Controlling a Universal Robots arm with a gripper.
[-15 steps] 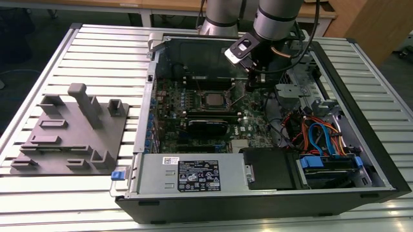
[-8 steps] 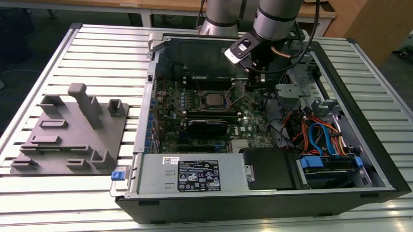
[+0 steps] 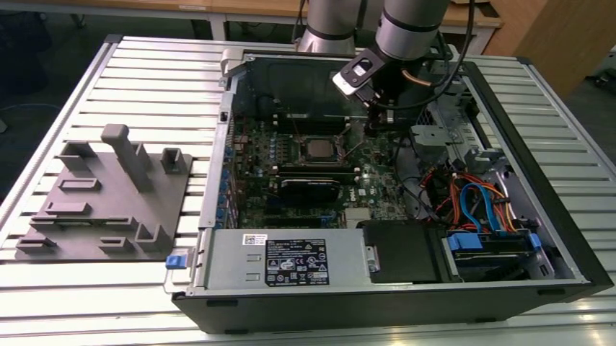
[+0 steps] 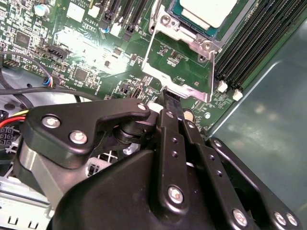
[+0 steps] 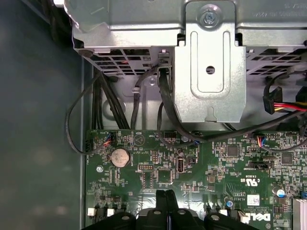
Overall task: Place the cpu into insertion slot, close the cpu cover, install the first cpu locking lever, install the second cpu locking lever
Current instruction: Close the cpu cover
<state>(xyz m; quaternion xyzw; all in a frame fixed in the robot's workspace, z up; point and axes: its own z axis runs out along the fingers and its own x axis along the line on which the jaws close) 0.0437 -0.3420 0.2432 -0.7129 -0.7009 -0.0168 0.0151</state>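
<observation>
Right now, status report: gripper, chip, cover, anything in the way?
Gripper shut, tip at the cover free edge. Chip seated; cover open off it. Black cables beside gripper, none across chip.

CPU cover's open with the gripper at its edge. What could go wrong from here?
1. The gripper, fingers shut, sits at the thin free edge of the open cpu cover; it could slip off onto motherboard components.
2. Whether the cpu sits flat cannot be told; a cover swung onto a tilted chip could jam.
3. Black cables run close beside the gripper's body and might snag.
</observation>
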